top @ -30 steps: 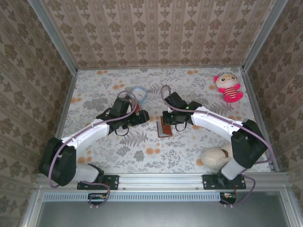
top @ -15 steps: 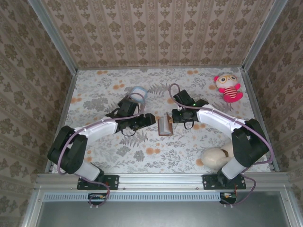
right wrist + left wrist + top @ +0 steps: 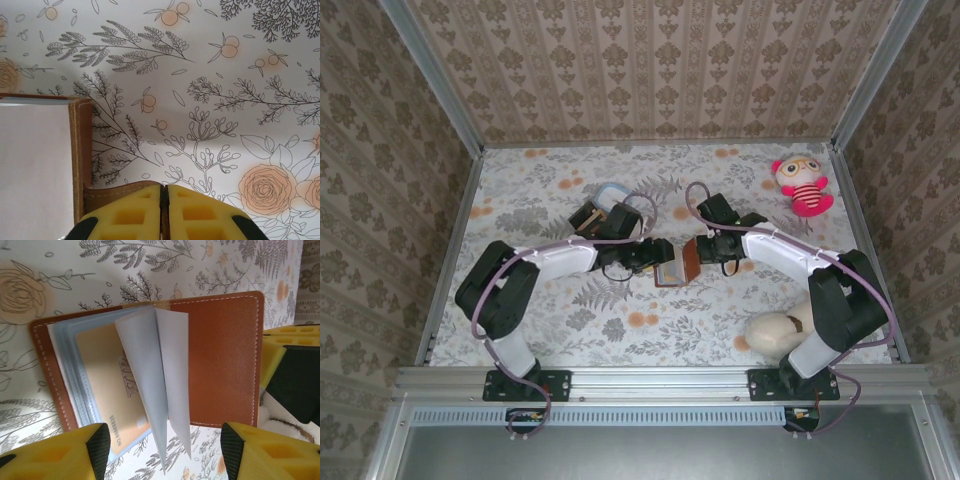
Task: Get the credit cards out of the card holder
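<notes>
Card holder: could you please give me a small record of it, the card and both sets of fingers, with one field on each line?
card holder: lies open on the table, brown cover to one side, light blue pages fanned
card: beige, inside a clear sleeve, not yet out
right fingers: shut on the edge of the brown cover
left fingers: open, spread on either side of the pages, gripping nothing

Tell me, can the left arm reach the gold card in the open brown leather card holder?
Probably yes: the right arm holds the card holder open; the gold card lies visible beside pale flaps.
</notes>
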`<state>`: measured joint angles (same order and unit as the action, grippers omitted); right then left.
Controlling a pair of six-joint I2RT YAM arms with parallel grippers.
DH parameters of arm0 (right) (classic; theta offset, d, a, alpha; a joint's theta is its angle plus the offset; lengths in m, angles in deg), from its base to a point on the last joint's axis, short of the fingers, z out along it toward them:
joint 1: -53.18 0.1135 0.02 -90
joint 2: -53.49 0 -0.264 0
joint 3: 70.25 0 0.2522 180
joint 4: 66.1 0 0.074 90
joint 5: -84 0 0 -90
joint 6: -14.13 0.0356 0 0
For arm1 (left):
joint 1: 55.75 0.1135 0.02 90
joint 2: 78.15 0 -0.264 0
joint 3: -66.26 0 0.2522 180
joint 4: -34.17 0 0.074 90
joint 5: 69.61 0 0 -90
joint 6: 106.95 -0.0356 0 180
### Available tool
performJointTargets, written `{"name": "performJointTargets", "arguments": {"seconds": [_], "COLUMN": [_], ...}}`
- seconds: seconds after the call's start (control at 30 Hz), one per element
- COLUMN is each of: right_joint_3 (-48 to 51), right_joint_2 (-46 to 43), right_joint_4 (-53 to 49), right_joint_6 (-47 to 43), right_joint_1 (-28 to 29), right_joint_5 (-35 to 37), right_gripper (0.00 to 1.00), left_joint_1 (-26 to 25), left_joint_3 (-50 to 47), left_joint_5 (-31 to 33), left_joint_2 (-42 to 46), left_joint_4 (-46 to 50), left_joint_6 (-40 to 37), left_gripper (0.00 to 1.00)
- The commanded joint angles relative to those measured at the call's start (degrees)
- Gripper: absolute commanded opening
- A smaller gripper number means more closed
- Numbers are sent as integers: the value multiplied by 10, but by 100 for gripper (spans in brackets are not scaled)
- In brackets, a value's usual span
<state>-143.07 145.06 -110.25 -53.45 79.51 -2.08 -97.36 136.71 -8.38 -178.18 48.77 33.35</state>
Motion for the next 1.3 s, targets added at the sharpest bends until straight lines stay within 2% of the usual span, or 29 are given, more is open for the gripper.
{"name": "performJointTargets", "arguments": {"seconds": [0.0, 0.27, 0.57, 0.7, 0.83, 1.07, 1.27], "right_joint_3": [13, 20, 25, 20, 9, -3, -9], "right_joint_2": [7, 15, 42, 54, 71, 82, 82], "right_joint_4": [-8, 16, 64, 83, 86, 69, 60], "right_joint_6": [-13, -11, 2, 17, 26, 31, 35], "right_joint_1": [-7, -15, -10, 3, 10, 10, 8], "right_joint_5": [8, -32, -169, -204, -207, -167, -145], "right_gripper": [10, 11, 10, 10, 11, 15, 15], "left_joint_1": [-3, -11, -6, 3, 7, 4, 1], "left_joint_3": [22, 53, 32, 6, -11, -30, -23], "left_joint_5": [-13, -41, -13, 3, -4, -44, -44], "left_joint_2": [-24, -59, -45, -18, -3, -19, -29], "left_joint_4": [5, -19, -9, -8, -14, -98, -100], "left_joint_6": [16, 26, 22, 16, 10, 40, 33], "left_gripper": [63, 51, 37, 37, 40, 46, 48]}}
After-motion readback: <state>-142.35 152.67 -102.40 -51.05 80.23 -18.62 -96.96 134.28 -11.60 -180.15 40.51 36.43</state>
